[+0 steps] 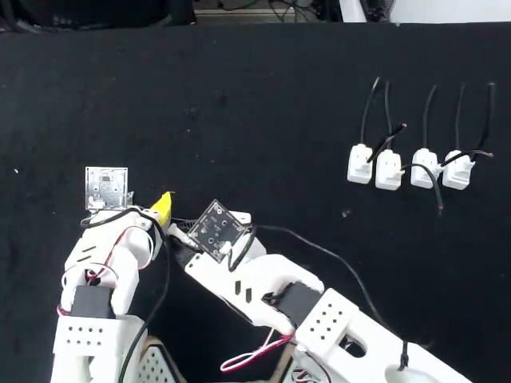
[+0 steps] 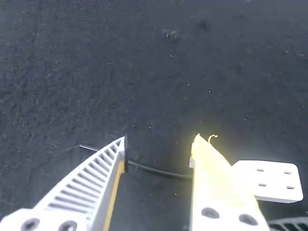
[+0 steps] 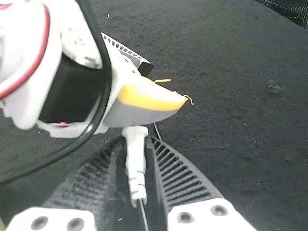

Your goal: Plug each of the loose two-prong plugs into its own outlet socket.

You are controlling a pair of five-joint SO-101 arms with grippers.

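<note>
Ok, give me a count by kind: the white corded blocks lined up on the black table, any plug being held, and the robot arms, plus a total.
White corded blocks in the row: 4
White plug held in the right pincer: 1
Robot arms: 2
Total: 7

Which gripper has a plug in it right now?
The right gripper, shut on a white plug. The left gripper is open, with only a black cord crossing its gap.
</note>
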